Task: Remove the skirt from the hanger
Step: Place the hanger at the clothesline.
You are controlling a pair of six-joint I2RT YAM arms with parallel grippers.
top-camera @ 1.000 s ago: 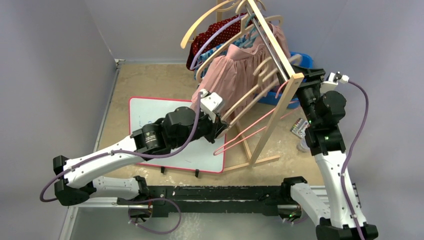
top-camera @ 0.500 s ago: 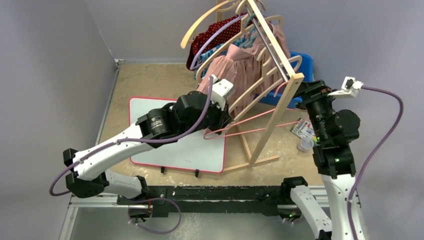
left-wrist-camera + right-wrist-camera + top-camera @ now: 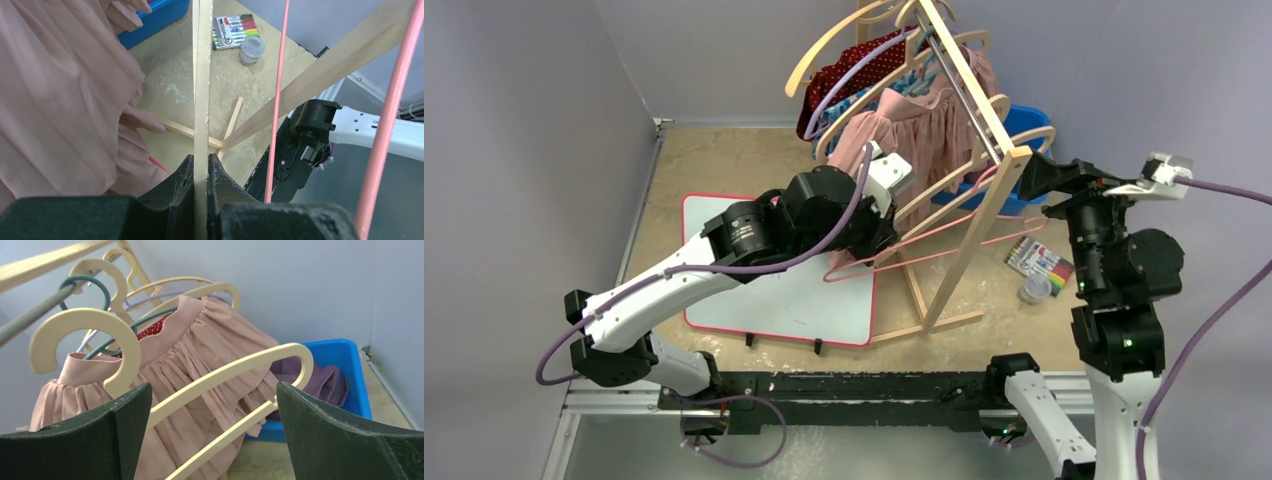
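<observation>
Skirt (image 3: 902,135), dusty-pink gathered fabric, is up on the tall pale wooden rack (image 3: 984,225), draped from a teal hanger and not off it yet. Starting at my left pincer (image 3: 879,240): jaws squeezed tight on a thin flat cream bar (image 3: 201,90) that I see edge-on in my left wrist view, running straight up out of the grip (image 3: 201,165); from above it lines up with the low end of one cream hanger, though I can't say which. Skirt folds (image 3: 60,100) hang just beside that pincer on one side, a thin pink wire hanger (image 3: 276,100) on the other. Over to my right pincer (image 3: 1029,183): spread wide, nothing in it, hovering by the rack's end post. Between its fingers (image 3: 212,387) I look onto a cream hanger arm with the skirt (image 3: 200,350) behind it, waistband up at the hooks. Further out: a blue plastic bin (image 3: 345,365) behind the skirt, a red polka-dot garment (image 3: 854,65) farther along the rail, a white board with a red rim (image 3: 824,300) flat under my left arm, a pack of coloured markers (image 3: 1039,262) and a small round lidded jar (image 3: 1032,290) on the tabletop near my right arm.
</observation>
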